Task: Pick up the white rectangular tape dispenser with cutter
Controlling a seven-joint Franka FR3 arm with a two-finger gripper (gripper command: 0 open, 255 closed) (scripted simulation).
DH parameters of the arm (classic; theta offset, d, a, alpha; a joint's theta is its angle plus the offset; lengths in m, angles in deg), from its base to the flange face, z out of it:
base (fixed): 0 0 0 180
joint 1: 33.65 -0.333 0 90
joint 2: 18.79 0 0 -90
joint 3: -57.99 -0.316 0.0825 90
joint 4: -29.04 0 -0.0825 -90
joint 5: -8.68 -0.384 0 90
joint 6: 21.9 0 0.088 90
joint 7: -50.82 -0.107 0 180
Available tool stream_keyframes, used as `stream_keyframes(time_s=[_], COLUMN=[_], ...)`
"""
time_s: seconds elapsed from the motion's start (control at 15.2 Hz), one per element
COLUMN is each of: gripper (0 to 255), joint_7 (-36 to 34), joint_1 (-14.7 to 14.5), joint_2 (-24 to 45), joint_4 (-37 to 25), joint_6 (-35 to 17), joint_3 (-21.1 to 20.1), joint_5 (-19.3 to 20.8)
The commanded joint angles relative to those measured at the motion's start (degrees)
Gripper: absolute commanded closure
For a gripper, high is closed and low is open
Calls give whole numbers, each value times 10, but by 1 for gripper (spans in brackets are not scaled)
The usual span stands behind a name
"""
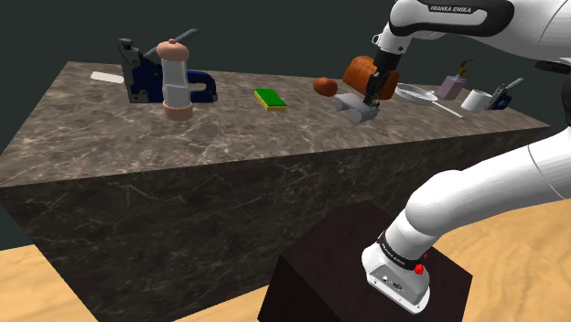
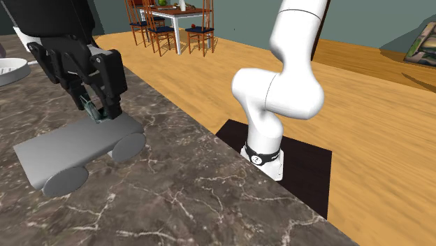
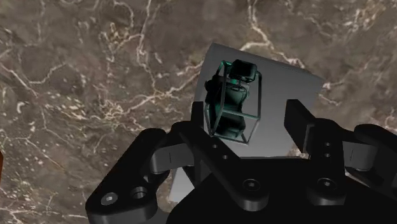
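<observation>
**Item:** tape dispenser (image 1: 355, 107), pale grey-white, boxy w/ rounded ends.

**Loc.:** flat on the dark marble desk (image 1: 183, 146), toward the shoulder view's right. It sits just in front of brown lumps (image 1: 361, 71) we can't identify.

**Gripper** (image 1: 373, 90): black, right over the dispenser, fingers spread apart and clasping nothing. In the wrist view the gripper (image 3: 248, 118) has its fingers (image 3: 296, 121) on either side of a small see-through piece w/ teal edges (image 3: 232, 95). This sits on the dispenser's top (image 3: 286, 83) and is prob. the cutter. We can't tell whether a finger touches it.

**Why so placed:** we judge the arm comes from above so the fingers can drop past the top and pinch the body's flat sides. The dispenser has bare desk on its near side, so the descent looks unobstructed.

**Per view:**
- Second ext. view: gripper (image 2: 94, 105) is low, its tips about level w/ the top of the dispenser (image 2: 70, 150). Also shows the arm base (image 2: 264, 157) on the black stand (image 2: 307, 175), and a dining table w/ chairs (image 2: 175, 21) in the bkgd.
- Shoulder view: gives the other desk stock, i.e. dark blue tool (image 1: 137, 75), pepper mill (image 1: 174, 82), green sponge (image 1: 270, 98), white plate (image 1: 407, 90), white mug (image 1: 476, 99).
- Wrist view: gives the finger-to-cutter line-up, which the others blur.
</observation>
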Motion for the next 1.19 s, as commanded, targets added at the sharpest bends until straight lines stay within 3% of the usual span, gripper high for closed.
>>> stream_keyframes(time_s=[0.0, 0.53, 1.12], gripper=[255, 255, 255], joint_7=[0, 0, 5], joint_1=[0, 0, -4], joint_2=[1, 0, 12], joint_4=[1, 2, -77], joint_6=[-1, -1, 66], joint_3=[0, 0, -5], joint_5=[0, 0, -7])
